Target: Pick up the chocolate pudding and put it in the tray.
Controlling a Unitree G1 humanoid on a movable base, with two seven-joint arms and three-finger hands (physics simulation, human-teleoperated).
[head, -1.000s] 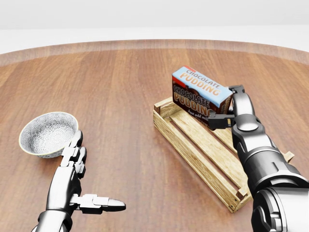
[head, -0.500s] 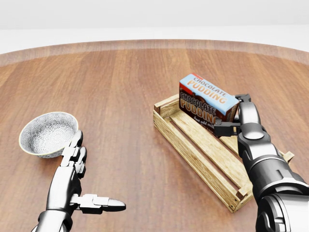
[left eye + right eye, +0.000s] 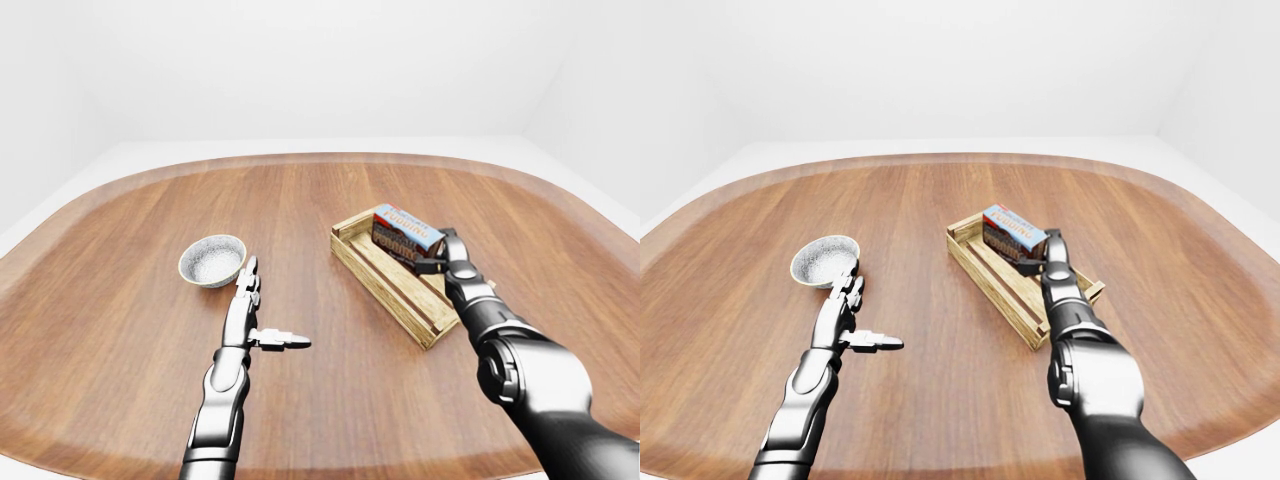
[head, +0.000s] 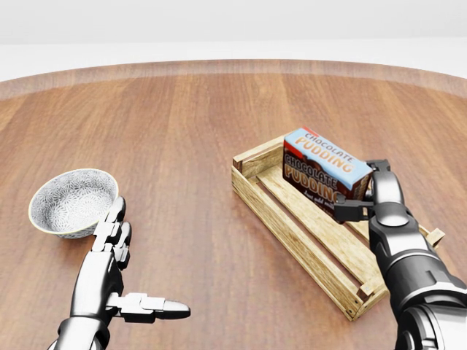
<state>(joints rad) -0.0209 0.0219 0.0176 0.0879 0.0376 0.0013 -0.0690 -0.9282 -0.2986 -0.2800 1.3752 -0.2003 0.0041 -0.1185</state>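
The chocolate pudding box (image 4: 325, 170), blue on top with brown sides, is held tilted above the wooden slatted tray (image 4: 283, 219) at the right of the head view. My right hand (image 4: 365, 193) is shut on the box's right end, its fingers wrapped around the near and far edges. My left hand (image 4: 120, 266) hovers open over the table at lower left, fingers straight and thumb pointing right, holding nothing.
A patterned white bowl (image 4: 73, 201) stands on the round wooden table (image 4: 182, 131) just above my left hand. The table's curved edge (image 3: 320, 160) runs across the top of the left-eye view, with white floor beyond.
My right hand has carried the pudding box down and to the right, lowering it toward the tray. The left hand and the bowl have not moved.
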